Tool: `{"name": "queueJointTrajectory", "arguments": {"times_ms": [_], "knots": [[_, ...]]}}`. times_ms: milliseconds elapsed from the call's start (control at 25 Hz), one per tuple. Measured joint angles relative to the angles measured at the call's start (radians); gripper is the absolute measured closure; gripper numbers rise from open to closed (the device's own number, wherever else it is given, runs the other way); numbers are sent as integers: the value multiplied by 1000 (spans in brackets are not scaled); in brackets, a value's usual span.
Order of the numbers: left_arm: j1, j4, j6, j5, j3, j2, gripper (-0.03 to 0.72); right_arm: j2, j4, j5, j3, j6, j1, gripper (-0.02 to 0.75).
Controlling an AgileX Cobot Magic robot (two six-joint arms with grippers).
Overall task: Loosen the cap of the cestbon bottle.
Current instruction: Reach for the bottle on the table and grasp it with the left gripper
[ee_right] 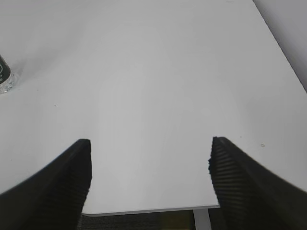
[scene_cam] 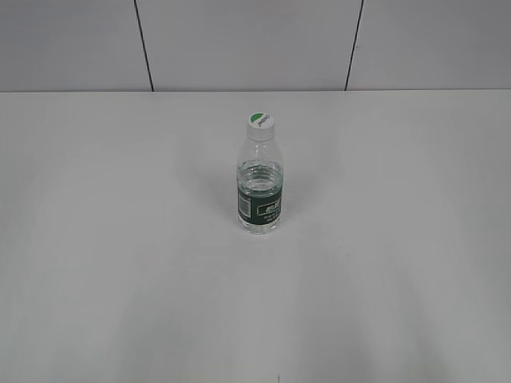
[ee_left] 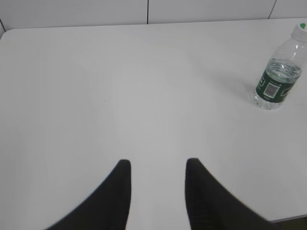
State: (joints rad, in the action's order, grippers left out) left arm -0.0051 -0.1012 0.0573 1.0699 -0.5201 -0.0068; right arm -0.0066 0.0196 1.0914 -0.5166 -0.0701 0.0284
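Note:
The cestbon bottle (scene_cam: 260, 187) stands upright at the middle of the white table, clear with a dark green label band. Its white cap (scene_cam: 259, 124) with a green patch sits on the neck. The bottle also shows at the right edge of the left wrist view (ee_left: 278, 79), with the cap (ee_left: 300, 29) at the top right. Only its base shows at the left edge of the right wrist view (ee_right: 5, 79). My left gripper (ee_left: 158, 165) is open and empty, far from the bottle. My right gripper (ee_right: 149, 143) is wide open and empty over the table's near edge. Neither gripper shows in the exterior view.
The white table (scene_cam: 120, 239) runs back to a grey panelled wall (scene_cam: 239, 40). The table's near edge and a leg show in the right wrist view (ee_right: 201, 218). Its right edge (ee_right: 283, 52) shows there too.

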Motion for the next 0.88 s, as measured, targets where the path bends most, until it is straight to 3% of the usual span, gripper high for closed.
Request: {"name": "queueJointTrajectory", "arguments": {"times_ms": [880], "knots": [[0, 0, 0, 0, 0, 0, 447, 0, 0, 0, 0, 0, 0, 157]]}}
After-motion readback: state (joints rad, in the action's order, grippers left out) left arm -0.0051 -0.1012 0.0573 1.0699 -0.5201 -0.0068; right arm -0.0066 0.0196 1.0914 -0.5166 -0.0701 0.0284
